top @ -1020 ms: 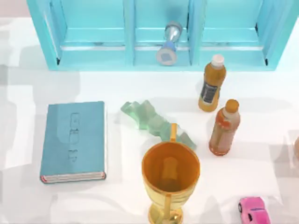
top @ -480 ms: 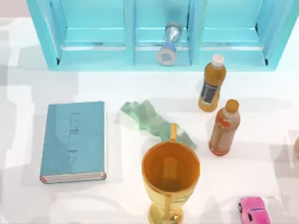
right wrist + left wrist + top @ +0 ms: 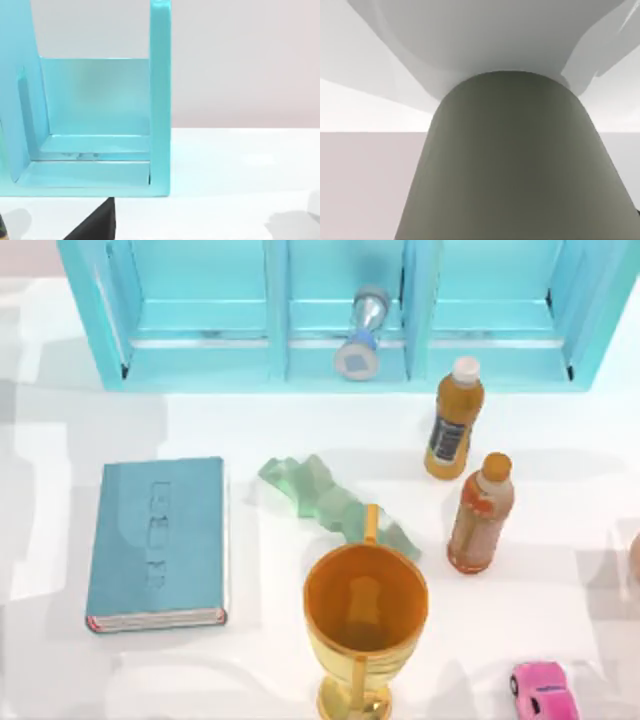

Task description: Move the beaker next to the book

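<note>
Grey-green beaker [image 3: 515, 160] sits close under my left wrist camera, pincer state I cannot tell, so I would confirm a firm hold, then set it upright on the counter [image 3: 270, 570] just beside the teal book [image 3: 155, 540].

The left wrist is held very near to the beaker [image 3: 510, 165], whose grey-green wall stands close in front of its camera. The line of the ground behind it runs straight across, so this wrist is level and not rolled to a side.

The right wrist is low over the table, also level. It faces about 12 o'clock on the table, towards the right end of the blue shelf [image 3: 160, 100]. A dark wedge at the edge of the right wrist view seems to be a part of the right gripper [image 3: 95, 227]; how it stands I cannot tell.
</note>
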{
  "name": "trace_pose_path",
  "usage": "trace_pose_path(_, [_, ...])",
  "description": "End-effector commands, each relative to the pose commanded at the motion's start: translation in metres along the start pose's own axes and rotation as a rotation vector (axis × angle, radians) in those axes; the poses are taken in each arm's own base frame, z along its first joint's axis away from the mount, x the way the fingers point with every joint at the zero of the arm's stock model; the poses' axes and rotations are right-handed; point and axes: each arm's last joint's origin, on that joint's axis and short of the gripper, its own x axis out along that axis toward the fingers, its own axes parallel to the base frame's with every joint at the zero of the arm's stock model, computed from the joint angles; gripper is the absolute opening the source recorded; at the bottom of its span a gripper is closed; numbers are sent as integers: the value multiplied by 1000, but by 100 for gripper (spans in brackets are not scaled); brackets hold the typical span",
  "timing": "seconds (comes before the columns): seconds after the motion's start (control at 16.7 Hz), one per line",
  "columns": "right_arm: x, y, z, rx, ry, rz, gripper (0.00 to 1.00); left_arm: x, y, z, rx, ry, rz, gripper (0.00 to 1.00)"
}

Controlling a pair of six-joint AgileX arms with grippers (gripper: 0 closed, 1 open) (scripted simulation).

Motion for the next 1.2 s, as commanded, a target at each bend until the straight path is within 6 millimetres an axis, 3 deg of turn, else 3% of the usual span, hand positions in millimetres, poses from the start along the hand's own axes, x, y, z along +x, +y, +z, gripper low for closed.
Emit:
trace_pose_path(0.54, [0,0,0,0,0,0,100,-2,1,1,5,0,4,0])
trace_pose_path(1.2, [0,0,0,0,0,0,100,-36,1,-34,5,0,3,0])
